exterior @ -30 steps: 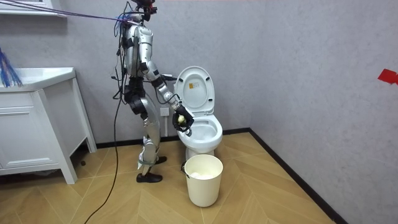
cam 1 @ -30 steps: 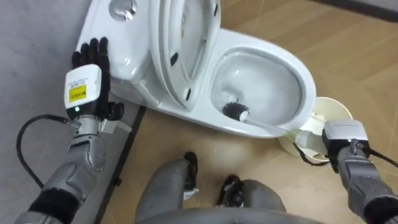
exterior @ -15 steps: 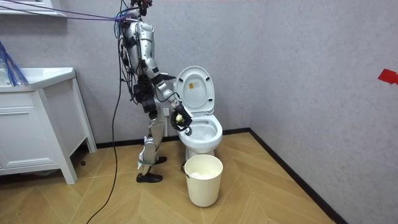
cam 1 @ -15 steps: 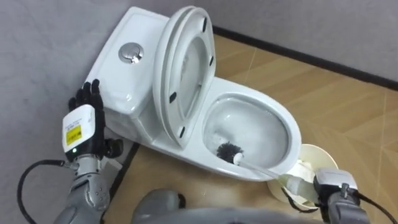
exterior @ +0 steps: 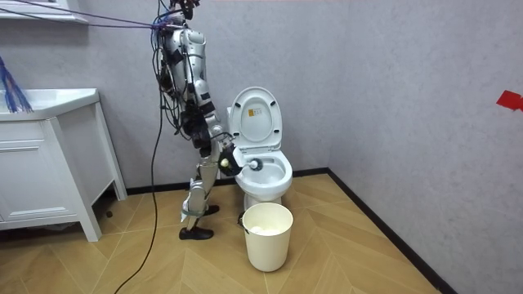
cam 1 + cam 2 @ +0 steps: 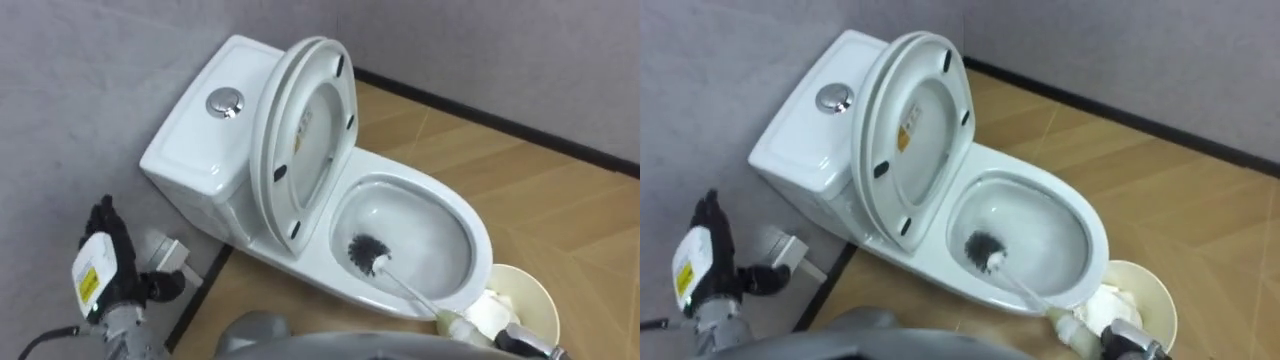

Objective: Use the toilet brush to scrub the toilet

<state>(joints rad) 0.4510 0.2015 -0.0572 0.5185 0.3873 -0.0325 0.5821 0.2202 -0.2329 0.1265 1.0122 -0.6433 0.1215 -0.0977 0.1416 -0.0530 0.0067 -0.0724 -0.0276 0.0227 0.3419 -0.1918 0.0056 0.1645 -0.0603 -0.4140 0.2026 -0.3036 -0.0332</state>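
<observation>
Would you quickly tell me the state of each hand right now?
Left hand: open.
Right hand: cannot be told; the brush handle leads to it.

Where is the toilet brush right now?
In the eye views, the toilet brush has its head inside the toilet bowl, right of the raised seat; its handle slants over the rim toward the waste bin.

The bowl (image 6: 478, 228) is open from above, with its raised lid and seat (image 6: 310, 130) standing as a barrier on its left and the brush (image 6: 368, 255) lying across its near right rim. A bin (image 6: 545, 290) stands just beside that rim and crowds the near right, while open floor (image 6: 560, 200) spreads to the far right. At near left, a small white fitting (image 6: 165, 258) sits in the narrow strip between wall (image 6: 70, 80) and tank (image 6: 195, 150).
</observation>
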